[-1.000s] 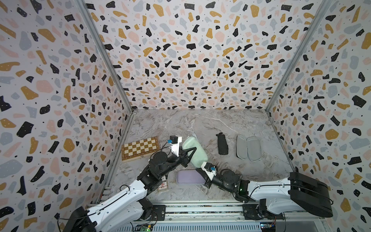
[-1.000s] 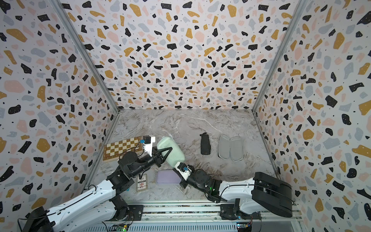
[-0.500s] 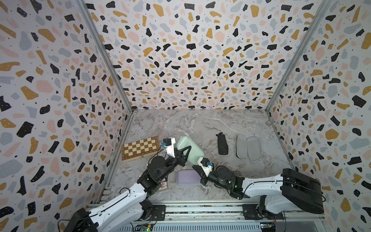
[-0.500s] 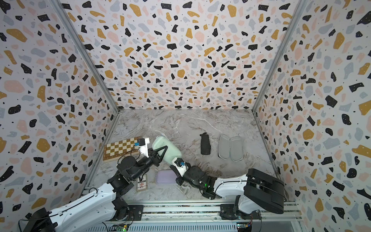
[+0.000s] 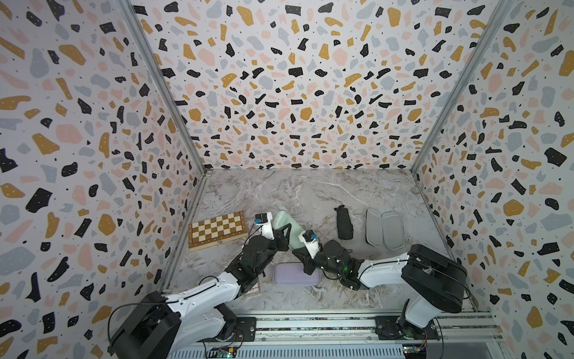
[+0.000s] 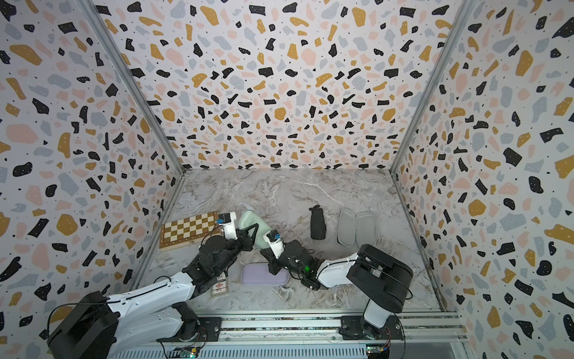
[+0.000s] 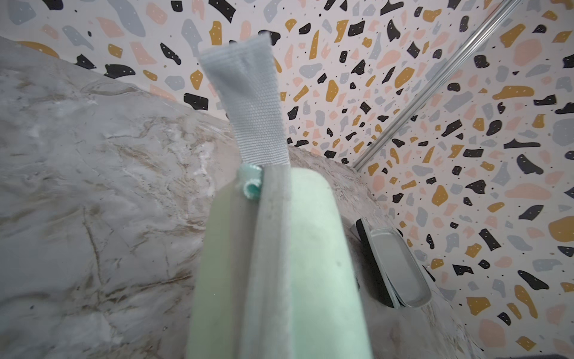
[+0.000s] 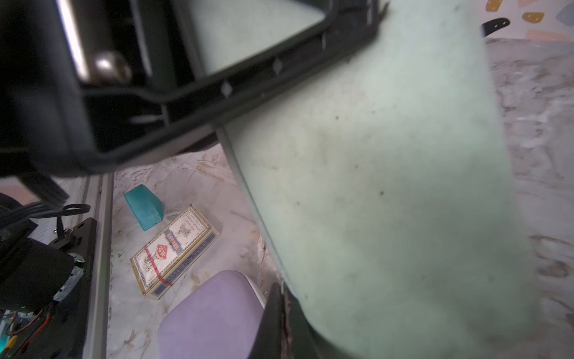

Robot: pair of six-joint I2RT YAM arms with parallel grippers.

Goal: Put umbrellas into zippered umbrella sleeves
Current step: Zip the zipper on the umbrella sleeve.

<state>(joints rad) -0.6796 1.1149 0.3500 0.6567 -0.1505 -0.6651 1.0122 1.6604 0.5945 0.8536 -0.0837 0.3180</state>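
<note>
Left pincer tight around tilted mint sleeve; right pincer low beside it, pressed together

Both top views overlook the whole table from high above its front edge, while both wrist views share the close-up mint green sleeve.

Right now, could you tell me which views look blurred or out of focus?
Right wrist view: the mint green sleeve is soft, the card box beyond it sharper. Left wrist view: its near end blurs, the grey strap is crisp. Both top views: sharp, evenly lit.
</note>
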